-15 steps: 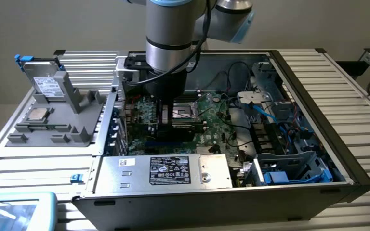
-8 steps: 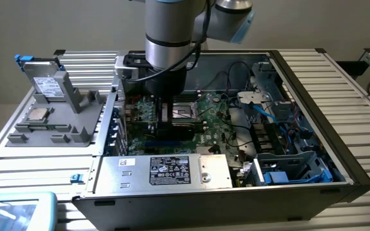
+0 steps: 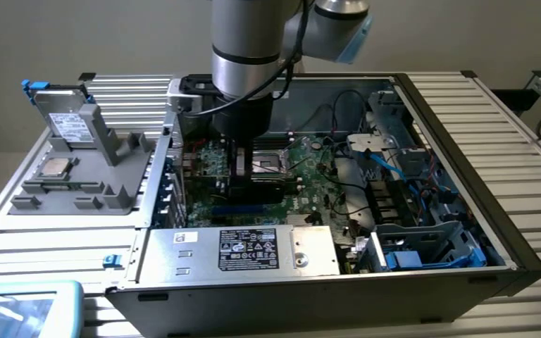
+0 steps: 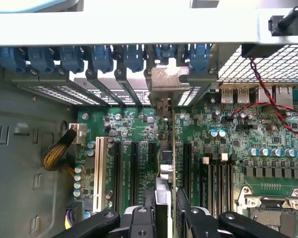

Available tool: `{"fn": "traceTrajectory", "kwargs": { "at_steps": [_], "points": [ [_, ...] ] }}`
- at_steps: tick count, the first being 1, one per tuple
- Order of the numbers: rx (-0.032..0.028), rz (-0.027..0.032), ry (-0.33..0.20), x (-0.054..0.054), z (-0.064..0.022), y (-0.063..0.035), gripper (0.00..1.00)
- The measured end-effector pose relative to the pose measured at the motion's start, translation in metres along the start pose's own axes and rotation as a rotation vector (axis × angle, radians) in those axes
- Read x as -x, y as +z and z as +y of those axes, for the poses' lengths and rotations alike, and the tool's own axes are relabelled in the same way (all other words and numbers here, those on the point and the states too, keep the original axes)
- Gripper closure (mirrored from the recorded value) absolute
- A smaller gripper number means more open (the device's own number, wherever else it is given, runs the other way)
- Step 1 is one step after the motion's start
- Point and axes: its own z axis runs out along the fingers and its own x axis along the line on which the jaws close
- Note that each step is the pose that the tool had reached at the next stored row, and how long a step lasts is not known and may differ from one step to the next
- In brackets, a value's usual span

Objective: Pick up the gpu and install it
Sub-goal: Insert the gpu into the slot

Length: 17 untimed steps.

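The hand [image 4: 170, 210] is down inside the open computer case [image 3: 458, 84], over the motherboard [image 4: 238, 139], and is clenched on the gpu [image 4: 173, 148]. The card hangs edge-on directly below the hand, between the two finger pads. Its long axis runs parallel to the black expansion slots [image 4: 133, 163], pointing straight away from the hand toward the case's rear wall. The silver end bracket [image 4: 165, 82] leads and sits at the row of rear slot openings, just under the blue clips [image 4: 134, 57]. The card's lower edge lies between neighbouring slots as seen from the wrist; whether it is in a connector I cannot tell.
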Motion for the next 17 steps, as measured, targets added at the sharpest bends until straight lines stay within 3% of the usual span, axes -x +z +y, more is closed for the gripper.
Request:
{"fn": "traceTrajectory", "kwargs": {
  "at_steps": [1, 5, 8, 9, 11, 12, 15, 16, 17],
  "points": [
    [-0.0003, -0.0025, 0.0, 0.0, 0.0, 0.0, 0.73],
    [-0.0029, -0.0238, 0.004, 0.0001, 0.0, 0.001, 0.73],
    [-0.0048, -0.0247, 0.004, 0.0001, -0.0002, 0.0011, 0.73],
    [-0.0106, -0.0246, 0.004, 0.0001, -0.0001, 0.0014, 0.73],
    [-0.0298, -0.0247, 0.003, 0.0002, -0.0001, 0.0023, 0.73],
    [-0.0342, -0.0247, 0.003, 0.0002, 0.0, 0.0023, 0.73],
    [-0.0344, -0.0246, 0.003, 0.0002, 0.0, 0.0024, 0.73],
    [-0.0352, -0.0268, 0.003, 0.0002, 0.0008, 0.0026, 0.73],
    [-0.0369, -0.0333, 0.003, 0.0002, 0.0022, 0.003, 0.73]
  ]
}}
